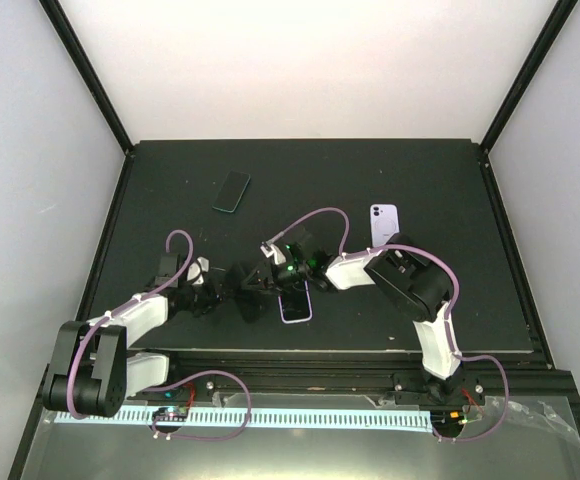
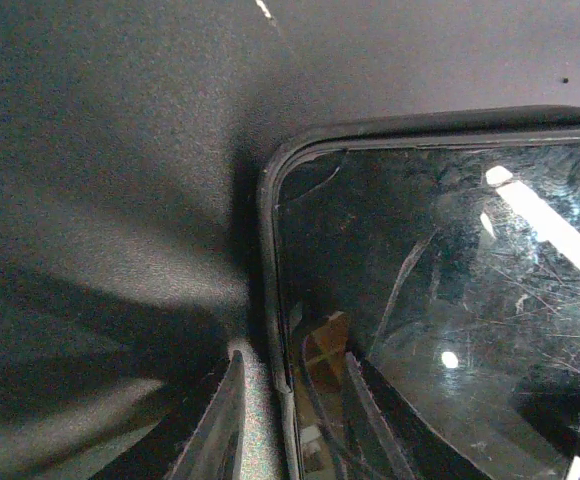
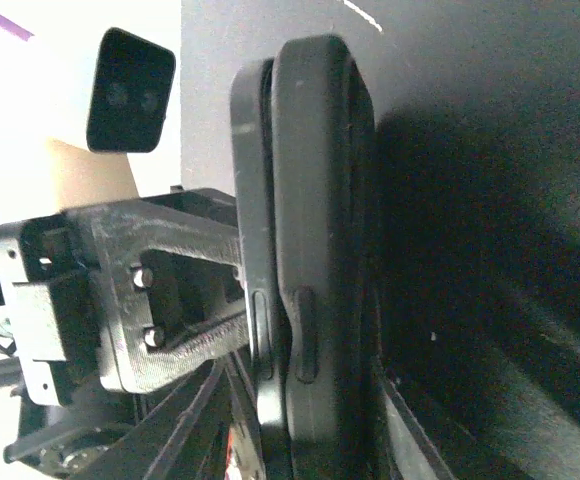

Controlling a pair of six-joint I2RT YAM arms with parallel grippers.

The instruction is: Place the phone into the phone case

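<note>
A black phone (image 3: pixel 254 250) with a cracked screen (image 2: pixel 450 300) sits partly in a black phone case (image 3: pixel 325 200), on edge above the mat; in the right wrist view the phone's side stands a little proud of the case. In the top view the pair is a dark shape (image 1: pixel 251 296) between both grippers. My left gripper (image 2: pixel 292 360) is part open around the case's edge, one finger on the screen and one outside. My right gripper (image 3: pixel 305 400) is part open around phone and case from the other side. In the top view the left gripper (image 1: pixel 232 287) and right gripper (image 1: pixel 273 272) nearly meet.
A phone with a purple rim (image 1: pixel 295 306) lies on the black mat (image 1: pixel 420 320) just under the right gripper. A lilac phone (image 1: pixel 384 223) lies at the right, a dark phone with a teal edge (image 1: pixel 231 191) at the back left. Black frame rails border the mat.
</note>
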